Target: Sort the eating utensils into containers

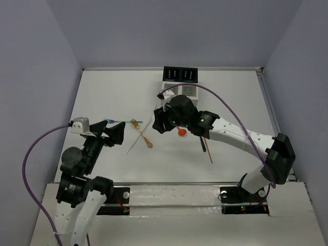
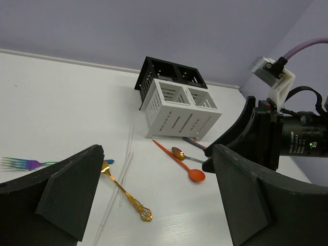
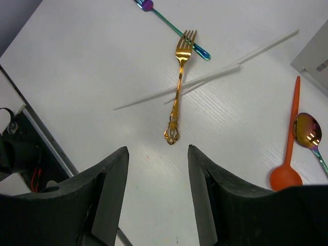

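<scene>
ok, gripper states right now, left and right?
Left gripper: open, holding nothing.
Right gripper: open, holding nothing.

White table (image 1: pixel 113 92) with a matte top; a fine ribbed grain shows in the right wrist view. Plain pale lavender walls close it in on three sides: back wall (image 1: pixel 174 31), left wall (image 1: pixel 31 77), right wall (image 1: pixel 302 51). A thin light rim (image 1: pixel 128 68) runs along the table's far edge, and another along its right edge. A white panel (image 1: pixel 174 190) lies across the near edge, with a metal rail (image 1: pixel 174 205) along it. Light is even and soft, shadows faint.
</scene>
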Tool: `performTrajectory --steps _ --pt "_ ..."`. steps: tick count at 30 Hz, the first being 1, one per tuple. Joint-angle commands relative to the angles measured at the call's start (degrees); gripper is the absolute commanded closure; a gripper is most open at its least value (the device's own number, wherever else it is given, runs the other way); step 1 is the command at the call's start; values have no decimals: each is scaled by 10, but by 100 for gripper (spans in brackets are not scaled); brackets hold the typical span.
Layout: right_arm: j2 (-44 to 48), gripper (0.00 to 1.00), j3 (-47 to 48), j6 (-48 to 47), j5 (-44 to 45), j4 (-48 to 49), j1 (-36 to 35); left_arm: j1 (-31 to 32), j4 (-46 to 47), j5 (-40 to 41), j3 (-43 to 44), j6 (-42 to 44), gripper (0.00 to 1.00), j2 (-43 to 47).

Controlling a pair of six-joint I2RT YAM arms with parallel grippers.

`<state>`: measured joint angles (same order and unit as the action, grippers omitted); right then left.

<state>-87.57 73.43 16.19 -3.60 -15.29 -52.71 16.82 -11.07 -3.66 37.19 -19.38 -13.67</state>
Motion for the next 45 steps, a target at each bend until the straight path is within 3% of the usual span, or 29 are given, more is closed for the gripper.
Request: performTrajectory --steps 1,10,32,45 --pt "-15 44 39 -13 16 32 -13 1 13 3 12 5 1 -5" --pt "-96 48 100 -18 49 4 -13 1 11 20 10 0 1 0" --pt "-417 49 398 -61 140 -103 -41 1 3 61 13 -12 1 4" --pt "-514 54 457 -55 157 -127 -46 1 3 61 13 -12 1 11"
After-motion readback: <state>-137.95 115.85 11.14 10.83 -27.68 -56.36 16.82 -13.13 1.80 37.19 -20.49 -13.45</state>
